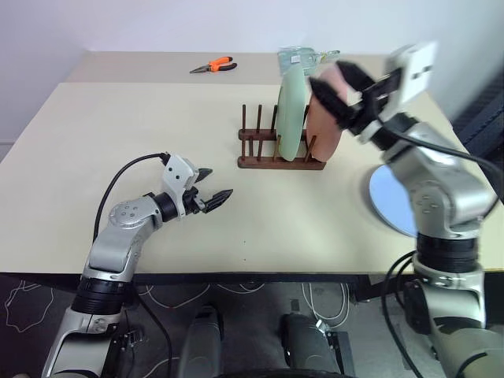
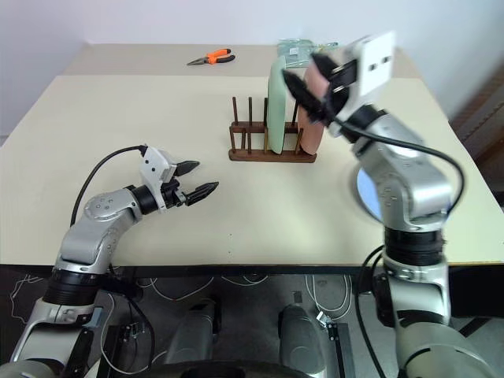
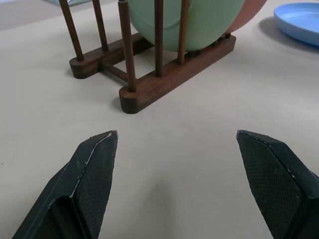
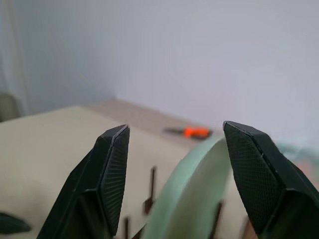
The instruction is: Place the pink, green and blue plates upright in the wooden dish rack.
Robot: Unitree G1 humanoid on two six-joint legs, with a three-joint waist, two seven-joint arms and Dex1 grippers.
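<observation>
The wooden dish rack (image 1: 279, 160) stands at the middle back of the table. A mint green plate (image 1: 290, 114) stands upright between its pegs, and a salmon pink plate (image 1: 323, 126) stands upright just to its right at the rack's end. The light blue plate (image 1: 384, 197) lies flat on the table to the right, partly behind my right arm. My right gripper (image 1: 335, 85) hovers open above the pink plate's top edge, holding nothing; in the right wrist view the green plate's rim (image 4: 194, 189) lies below its spread fingers. My left gripper (image 1: 214, 187) is open and empty, low over the table to the left of the rack.
Orange-handled pliers (image 1: 214, 65) lie at the back of the table, and a clear packet (image 1: 299, 57) sits behind the rack. Several free pegs (image 3: 127, 45) stand at the rack's left end. The table's front edge runs just below my left arm.
</observation>
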